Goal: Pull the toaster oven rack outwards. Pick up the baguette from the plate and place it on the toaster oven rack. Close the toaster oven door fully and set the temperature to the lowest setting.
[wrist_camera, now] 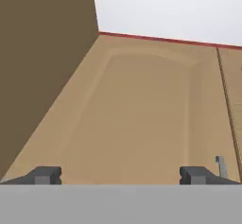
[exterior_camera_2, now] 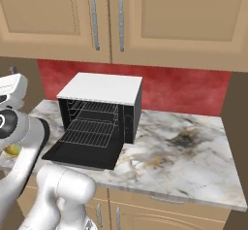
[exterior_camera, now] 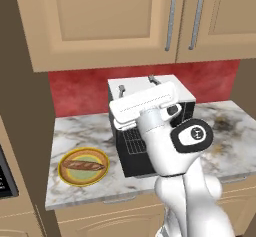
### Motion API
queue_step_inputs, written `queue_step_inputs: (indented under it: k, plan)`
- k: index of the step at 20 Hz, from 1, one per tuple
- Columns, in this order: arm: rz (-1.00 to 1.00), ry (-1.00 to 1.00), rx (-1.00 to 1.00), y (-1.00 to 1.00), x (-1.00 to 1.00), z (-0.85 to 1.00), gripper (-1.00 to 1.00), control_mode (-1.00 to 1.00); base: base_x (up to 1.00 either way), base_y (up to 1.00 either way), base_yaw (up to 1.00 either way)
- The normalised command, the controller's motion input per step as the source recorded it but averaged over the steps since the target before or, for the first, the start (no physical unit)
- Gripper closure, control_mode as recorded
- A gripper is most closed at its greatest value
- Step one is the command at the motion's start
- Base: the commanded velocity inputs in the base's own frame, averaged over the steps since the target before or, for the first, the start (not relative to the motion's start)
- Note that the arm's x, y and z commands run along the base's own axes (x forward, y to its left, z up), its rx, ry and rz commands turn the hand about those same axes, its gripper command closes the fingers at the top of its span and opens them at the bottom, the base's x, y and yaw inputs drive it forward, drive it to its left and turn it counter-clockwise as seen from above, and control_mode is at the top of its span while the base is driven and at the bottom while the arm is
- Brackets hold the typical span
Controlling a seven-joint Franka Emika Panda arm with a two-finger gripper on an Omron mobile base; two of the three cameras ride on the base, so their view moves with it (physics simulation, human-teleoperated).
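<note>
Tan wall cabinets hang above a marble counter with a red backsplash. On the counter sits the black toaster oven with its white top; its door lies folded down flat, and the wire rack reaches forward from the cavity over the door. From the left base view the white arm hides most of the oven front. Left of the oven, well apart, the baguette lies on the yellow-rimmed plate. The gripper faces a cabinet door, jaws spread wide, holding nothing.
</note>
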Motion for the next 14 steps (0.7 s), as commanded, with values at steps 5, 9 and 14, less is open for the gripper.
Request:
queue_step_inputs:
  k: [5, 9, 14]
  plan:
    - [0.16, -0.52, 0.30, 0.31, -0.27, 0.00, -1.00, -1.00, 0.00, 0.00, 0.00]
    - [0.21, -0.19, 0.39, 0.19, -0.12, 0.00, -1.00, -1.00, 0.00, 0.00, 0.00]
    - [0.28, 0.14, 0.47, 0.10, -0.07, 0.00, -1.00, -1.00, 0.00, 0.00, 0.00]
